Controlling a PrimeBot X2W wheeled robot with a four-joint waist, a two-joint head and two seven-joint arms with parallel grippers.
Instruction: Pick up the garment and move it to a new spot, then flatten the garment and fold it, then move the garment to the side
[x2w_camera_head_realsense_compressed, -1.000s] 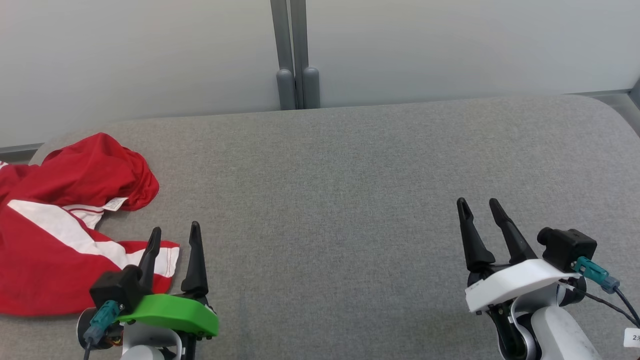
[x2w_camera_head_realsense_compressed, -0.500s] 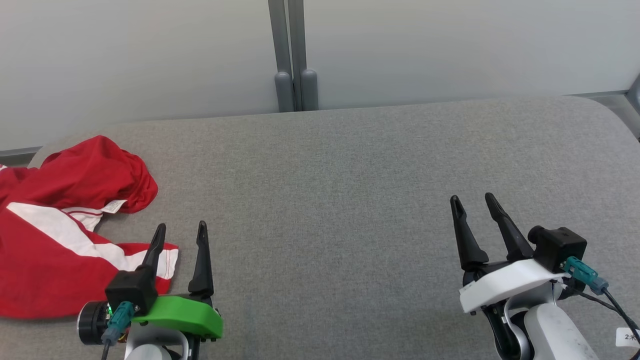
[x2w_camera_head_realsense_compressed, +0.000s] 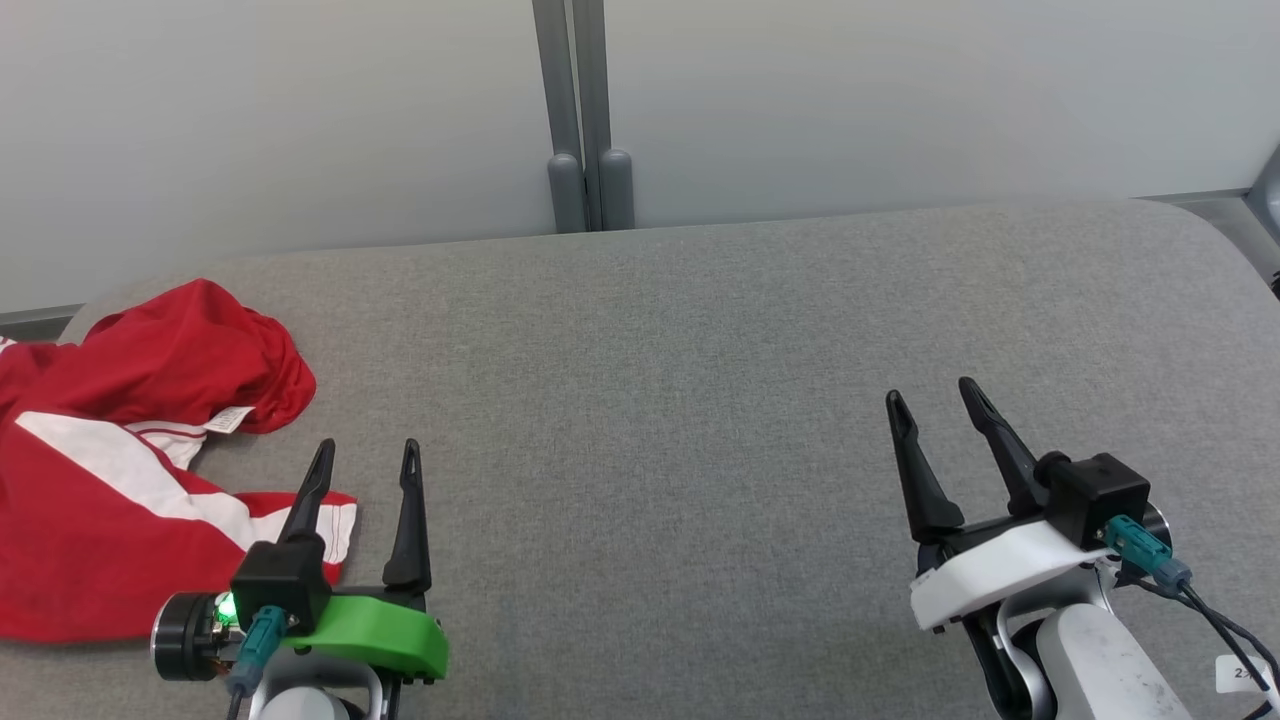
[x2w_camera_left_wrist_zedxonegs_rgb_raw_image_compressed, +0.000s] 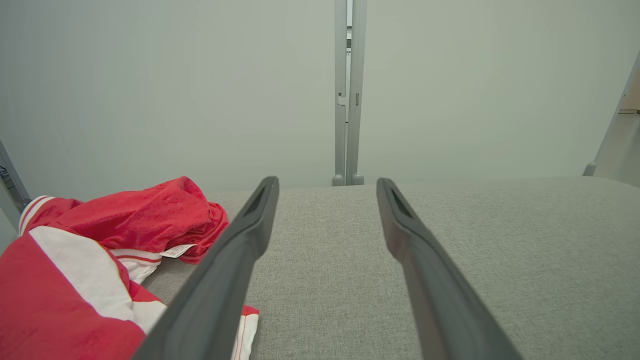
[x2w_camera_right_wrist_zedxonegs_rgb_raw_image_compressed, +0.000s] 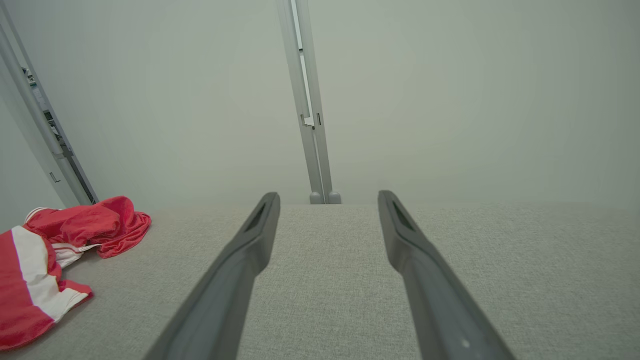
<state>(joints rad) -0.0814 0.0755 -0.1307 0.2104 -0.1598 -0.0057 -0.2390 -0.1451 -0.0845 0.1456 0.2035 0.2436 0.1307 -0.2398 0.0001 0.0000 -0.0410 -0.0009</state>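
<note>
One garment (x2w_camera_head_realsense_compressed: 100, 540), one grey surface (x2w_camera_head_realsense_compressed: 700, 380) — two grippers (left gripper (x2w_camera_head_realsense_compressed: 368, 445), right gripper (x2w_camera_head_realsense_compressed: 929, 390)).

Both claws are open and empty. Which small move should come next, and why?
Probably move the left claw to its left and down onto the red garment. That claw stands open at the edge of the crumpled cloth, which lies at the left end of the grey surface; the right claw is far from it.
</note>
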